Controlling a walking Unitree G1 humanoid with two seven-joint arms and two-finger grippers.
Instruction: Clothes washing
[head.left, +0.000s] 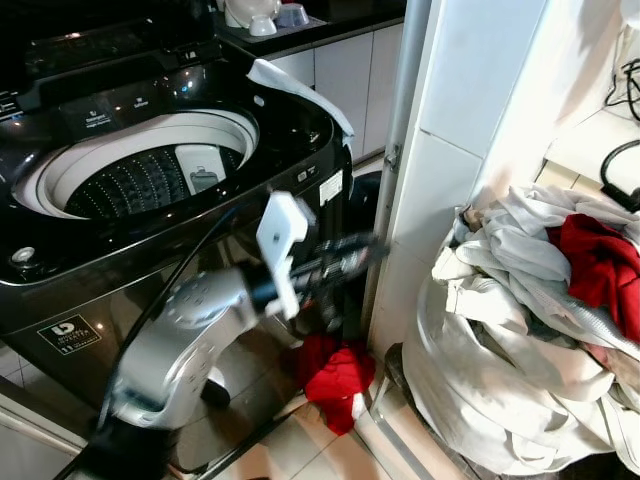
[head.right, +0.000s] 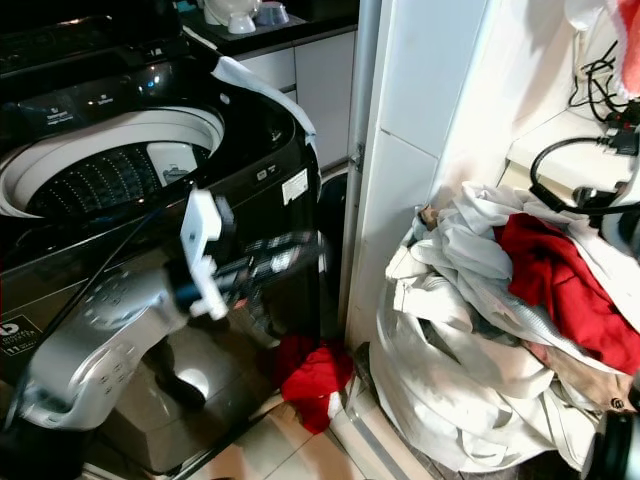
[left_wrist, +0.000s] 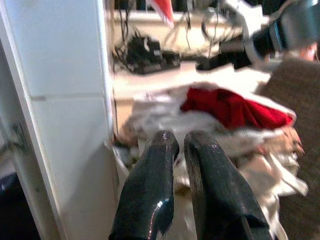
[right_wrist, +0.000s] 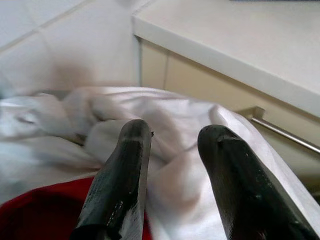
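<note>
We see the washer (head.left: 150, 170) w/ lid up, drum bare, standing to the robot's left. Left gripper (head.left: 350, 255) is stretched out in front of the washer's front corner, blurred, pointing twd the white pillar (head.left: 440, 150). In the left wrist view its fingers (left_wrist: 150, 190) sit nearly pressed together, just a slim gap, nothing pinched. Ahead of them: the laundry pile (head.left: 540, 330), whites w/ a red garment (head.left: 600, 265) on top, heaped in a white bag beyond the pillar. Below the left gripper, on the floor tiles by the washer's base, lies a red cloth (head.left: 335, 375), apart from the pile.

Right gripper (right_wrist: 172, 150) hovers just over the pile: fingers spread, empty, white cloth (right_wrist: 175, 130) right beneath & between them, red fabric near the base of one finger. Past its tips we make out a cream counter (right_wrist: 240, 40) & a metal handle. Black cables (head.right: 590, 130) lie on the shelf above the pile.
</note>
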